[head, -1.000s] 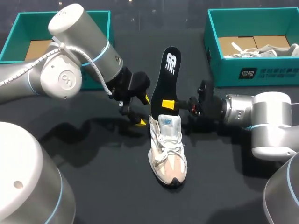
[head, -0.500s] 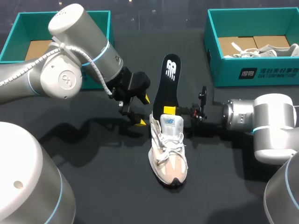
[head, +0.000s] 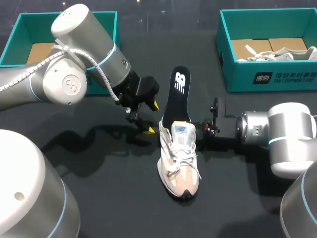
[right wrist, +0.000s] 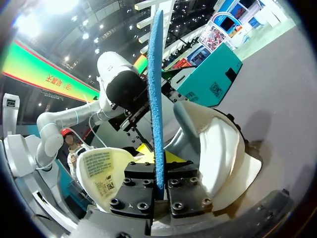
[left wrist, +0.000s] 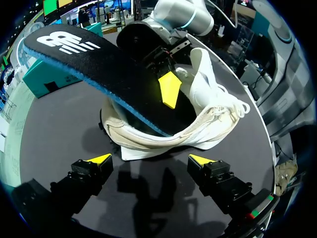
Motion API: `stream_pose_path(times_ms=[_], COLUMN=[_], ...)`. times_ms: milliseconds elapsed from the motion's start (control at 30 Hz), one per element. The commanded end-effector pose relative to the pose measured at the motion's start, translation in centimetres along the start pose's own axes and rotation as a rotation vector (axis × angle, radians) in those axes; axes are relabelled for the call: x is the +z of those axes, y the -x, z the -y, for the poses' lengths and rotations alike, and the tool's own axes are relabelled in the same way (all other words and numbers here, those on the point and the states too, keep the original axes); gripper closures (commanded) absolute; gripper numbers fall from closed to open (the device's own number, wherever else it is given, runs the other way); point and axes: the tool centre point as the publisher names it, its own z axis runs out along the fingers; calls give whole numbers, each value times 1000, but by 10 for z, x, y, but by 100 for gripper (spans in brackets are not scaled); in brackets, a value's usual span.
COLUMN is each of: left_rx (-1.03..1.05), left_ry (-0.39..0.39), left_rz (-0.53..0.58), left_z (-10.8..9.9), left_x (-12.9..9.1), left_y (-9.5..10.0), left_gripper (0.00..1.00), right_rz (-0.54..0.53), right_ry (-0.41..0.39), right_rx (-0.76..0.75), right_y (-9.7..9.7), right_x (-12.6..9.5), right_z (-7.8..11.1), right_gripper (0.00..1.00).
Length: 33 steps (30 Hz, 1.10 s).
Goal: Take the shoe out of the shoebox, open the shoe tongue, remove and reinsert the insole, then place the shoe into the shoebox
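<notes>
A white and beige shoe (head: 178, 161) stands on the black table, toe toward the front edge. The black insole (head: 177, 96) slants out of the shoe's opening with its lower end inside. My right gripper (head: 184, 120) is shut on the insole just above the collar. In the right wrist view the insole's blue edge (right wrist: 155, 94) rises from between the closed fingers (right wrist: 140, 187), with the shoe (right wrist: 218, 148) and its tongue (right wrist: 103, 171) either side. My left gripper (head: 151, 117) hangs open just left of the shoe's heel. Its wrist view shows the insole (left wrist: 94, 62) and shoe (left wrist: 198, 116) ahead of my left gripper (left wrist: 156, 159).
An open teal shoebox (head: 15, 37) sits at the back left behind my left arm. A second teal shoebox (head: 257, 77) at the back right holds another white shoe (head: 285, 52). Bare black table lies in front of the shoe.
The right gripper has come down toward the shoe with the insole, pushing it deeper into the opening. The left arm has stayed still.
</notes>
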Motion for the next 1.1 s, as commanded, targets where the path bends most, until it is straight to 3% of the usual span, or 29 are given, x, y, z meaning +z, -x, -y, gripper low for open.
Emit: stream_pose_path(times_ms=[33, 200, 233, 333, 1100], left_rx=[1, 1, 1, 1, 1], left_ry=[-1, -1, -1, -1, -1], left_rz=[1, 1, 1, 1, 1], left_z=[-1, -1, -1, -1, -1], left_x=[-1, -1, -1, -1, -1], left_y=[-1, -1, -1, -1, -1], left_gripper=[0, 0, 0, 0, 0], right_rz=[-14, -32, -33, -37, -47], right_ry=[4, -1, -3, -7, -36], right_rx=[-15, -44, -48, -59, -135], right_y=[0, -5, -5, -6, -20], right_x=[2, 5, 6, 6, 11], right_z=[5, -2, -3, -6, -28], right_gripper=[100, 99, 88, 82, 72])
